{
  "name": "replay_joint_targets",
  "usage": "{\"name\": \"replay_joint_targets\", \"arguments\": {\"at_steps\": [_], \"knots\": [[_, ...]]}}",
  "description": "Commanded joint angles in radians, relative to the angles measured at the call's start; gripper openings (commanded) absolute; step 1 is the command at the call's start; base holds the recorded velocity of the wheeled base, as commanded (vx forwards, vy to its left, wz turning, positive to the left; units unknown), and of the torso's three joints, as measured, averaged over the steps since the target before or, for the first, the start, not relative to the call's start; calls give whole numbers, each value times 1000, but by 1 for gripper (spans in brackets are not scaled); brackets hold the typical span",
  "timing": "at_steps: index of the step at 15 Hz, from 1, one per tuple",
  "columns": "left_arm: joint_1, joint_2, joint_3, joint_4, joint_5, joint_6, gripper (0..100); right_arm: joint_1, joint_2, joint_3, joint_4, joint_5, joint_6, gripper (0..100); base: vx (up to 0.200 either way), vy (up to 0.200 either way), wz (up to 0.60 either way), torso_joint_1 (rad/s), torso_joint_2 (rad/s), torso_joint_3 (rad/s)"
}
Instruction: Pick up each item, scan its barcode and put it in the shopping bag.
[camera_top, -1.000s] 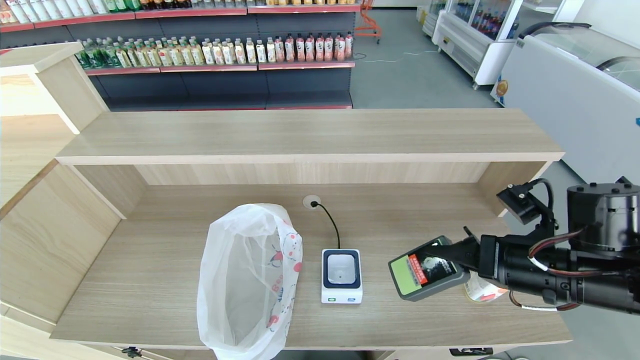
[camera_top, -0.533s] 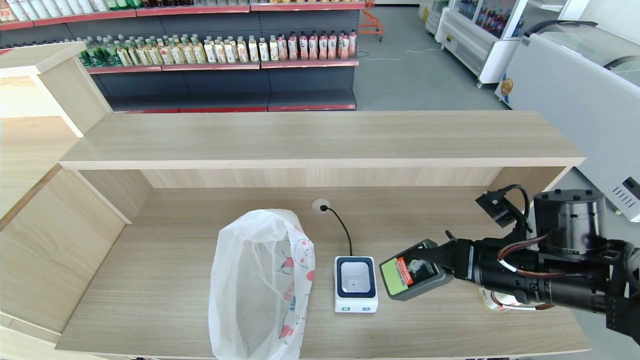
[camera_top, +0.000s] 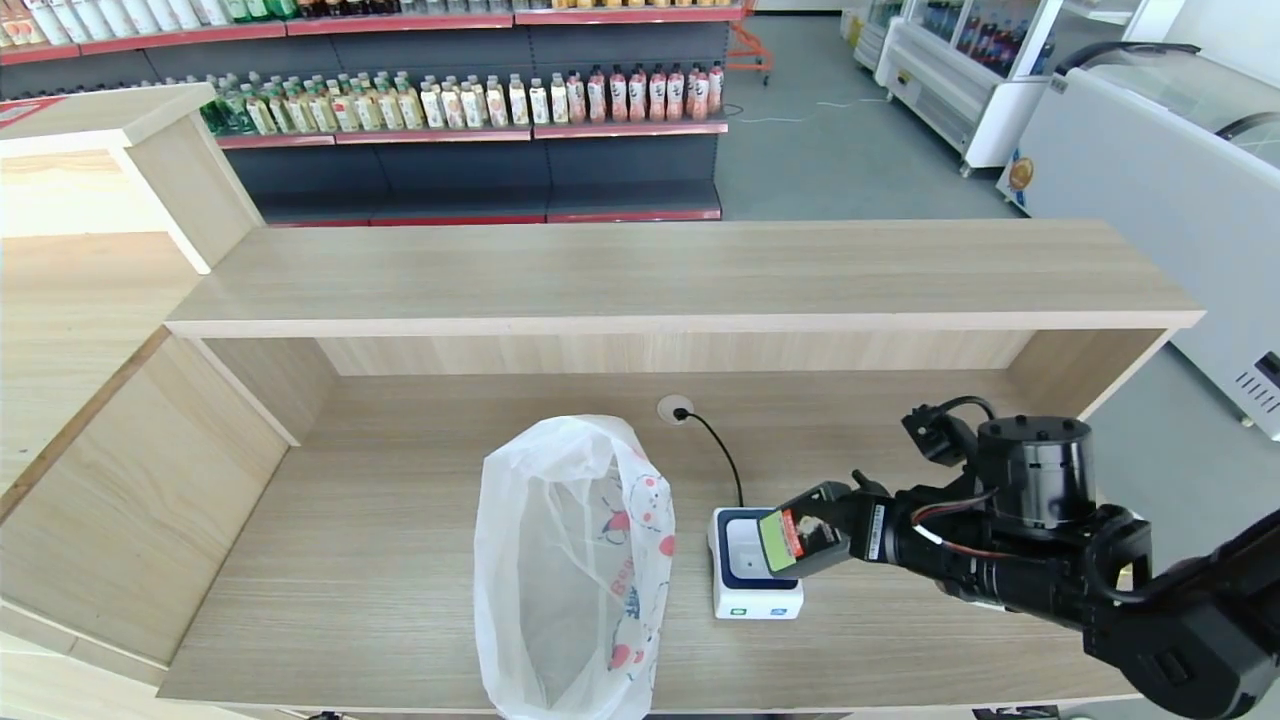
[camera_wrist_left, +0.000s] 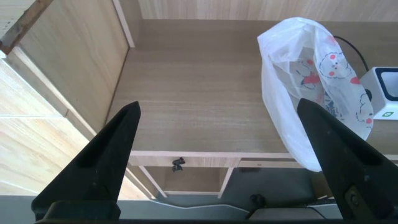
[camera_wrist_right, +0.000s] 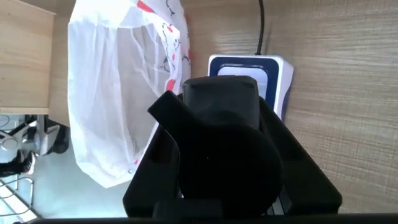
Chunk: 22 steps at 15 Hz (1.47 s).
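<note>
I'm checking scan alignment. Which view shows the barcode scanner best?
The head view: the scanner shows its window and front, with the held box covering one corner. The right wrist view shows its far end past the box; the left wrist view, a sliver beside the bag.

The head camera looks forward and steeply down from above the near edge of the wooden counter (camera_top: 400, 520), wide enough to reach the drink shelves (camera_top: 470, 105) and chest freezers (camera_top: 1130, 170) beyond. The left wrist camera hangs off the counter's front edge, looking down between the spread fingers of the left gripper (camera_wrist_left: 217, 107). The right wrist camera peers down from close behind the grey box (camera_wrist_right: 221, 93) clamped in the right gripper (camera_top: 838, 512); all three views share the shopping bag (camera_top: 575, 570) and barcode scanner (camera_top: 757, 605).
</note>
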Motion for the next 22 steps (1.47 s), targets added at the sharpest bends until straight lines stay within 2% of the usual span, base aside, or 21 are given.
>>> {"name": "replay_joint_targets", "arguments": {"at_steps": [1, 6, 15, 22], "knots": [[0, 0, 0, -1, 0, 0, 100, 9, 80, -4, -2, 3, -1, 0, 0, 0, 0, 0, 0, 0], [0, 0, 0, -1, 0, 0, 100, 18, 202, -26, -111, 11, -5, 0, 0, 0, 0, 0, 0, 0], [0, 0, 0, -1, 0, 2, 100, 33, 263, -144, -106, 32, -18, 0, 0, 0, 0, 0, 0, 0], [0, 0, 0, -1, 0, 2, 100, 32, 246, -141, -112, 27, -18, 0, 0, 0, 0, 0, 0, 0]]}}
